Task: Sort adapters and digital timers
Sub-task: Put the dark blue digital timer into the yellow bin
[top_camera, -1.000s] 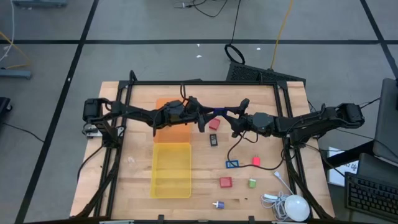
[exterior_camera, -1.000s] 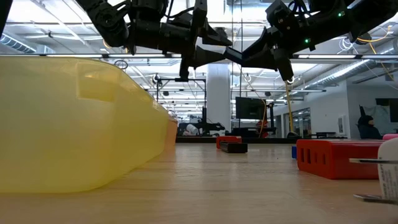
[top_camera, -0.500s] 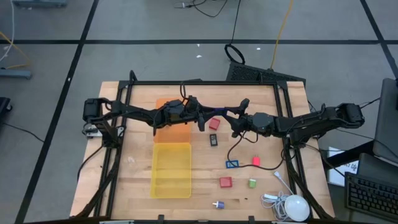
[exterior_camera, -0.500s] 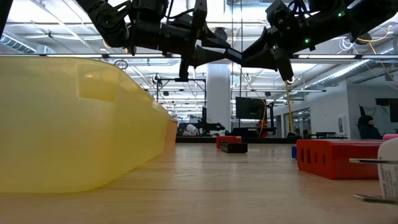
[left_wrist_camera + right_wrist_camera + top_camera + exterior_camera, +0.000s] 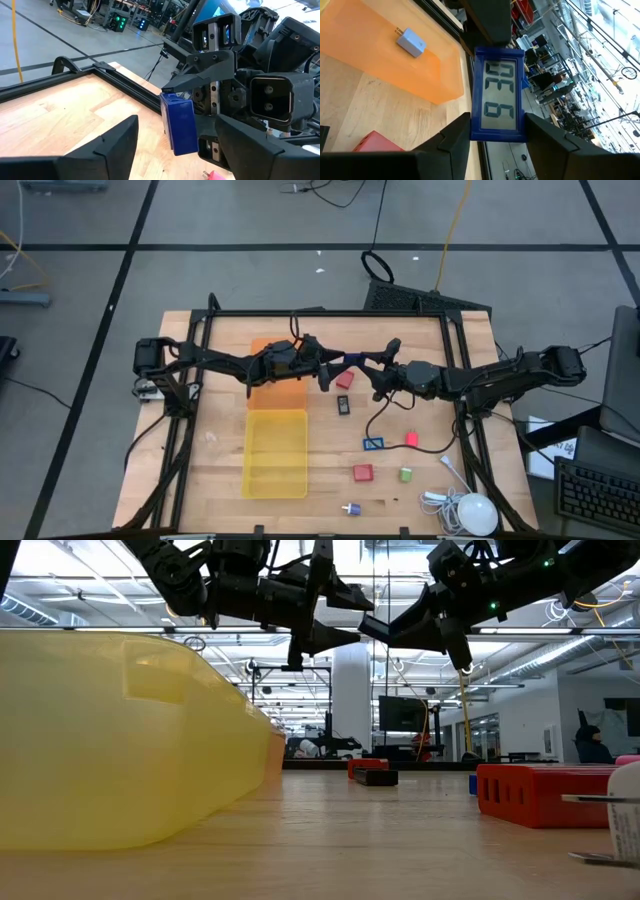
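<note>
Wooden table [image 5: 210, 450] with a black frame, set on a grey taped floor; the low view looks across it into a large lit hall.

Both arms meet above the table's far middle. The right gripper [image 5: 368, 366] has its fingers clamped on a blue digital timer [image 5: 498, 93], held in the air with its pale display window facing the right wrist camera. In the left wrist view the same timer [image 5: 180, 123] shows as a blue block pinched at its top by the right gripper [image 5: 172, 90].

The left gripper [image 5: 325, 368] is just beside the timer, fingers [image 5: 107, 150] apart on either side of it and not touching it.

Orange bin [image 5: 280, 392] at the far centre-left holds one light blue adapter [image 5: 410, 41]. The yellow bin [image 5: 276, 452] sits just nearer, touching the orange one.

On the table right of the bins:
- red adapter [image 5: 345, 379], far, below the grippers
- black digital timer [image 5: 344, 405], just nearer than it
- blue-framed timer [image 5: 373, 444] and pink adapter [image 5: 411, 439], mid right
- red adapter [image 5: 362, 473] and green adapter [image 5: 406, 474], nearer
- white-purple adapter [image 5: 350, 508], near edge
- white round device with cable [image 5: 470, 512], near right corner
</note>
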{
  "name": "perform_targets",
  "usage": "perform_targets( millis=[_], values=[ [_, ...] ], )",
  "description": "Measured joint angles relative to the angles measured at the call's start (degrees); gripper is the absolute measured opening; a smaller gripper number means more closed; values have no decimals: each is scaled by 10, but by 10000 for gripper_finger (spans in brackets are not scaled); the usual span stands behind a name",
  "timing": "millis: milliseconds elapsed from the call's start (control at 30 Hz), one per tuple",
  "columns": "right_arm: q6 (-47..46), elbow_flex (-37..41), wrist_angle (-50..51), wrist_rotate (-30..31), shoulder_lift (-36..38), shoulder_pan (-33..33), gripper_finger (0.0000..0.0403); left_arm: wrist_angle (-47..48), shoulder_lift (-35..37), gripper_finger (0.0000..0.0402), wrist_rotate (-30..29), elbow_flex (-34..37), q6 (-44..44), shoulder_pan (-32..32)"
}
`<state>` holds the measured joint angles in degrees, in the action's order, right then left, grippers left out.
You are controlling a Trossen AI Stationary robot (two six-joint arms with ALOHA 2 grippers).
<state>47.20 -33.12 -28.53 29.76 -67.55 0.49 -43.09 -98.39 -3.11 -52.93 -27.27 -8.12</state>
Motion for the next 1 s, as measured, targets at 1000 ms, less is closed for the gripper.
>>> perform_targets(
  millis=[1000],
  values=[
    [0, 0, -4, 0, 0, 0, 159, -4, 0, 144, 11, 0, -10, 0]
  ],
)
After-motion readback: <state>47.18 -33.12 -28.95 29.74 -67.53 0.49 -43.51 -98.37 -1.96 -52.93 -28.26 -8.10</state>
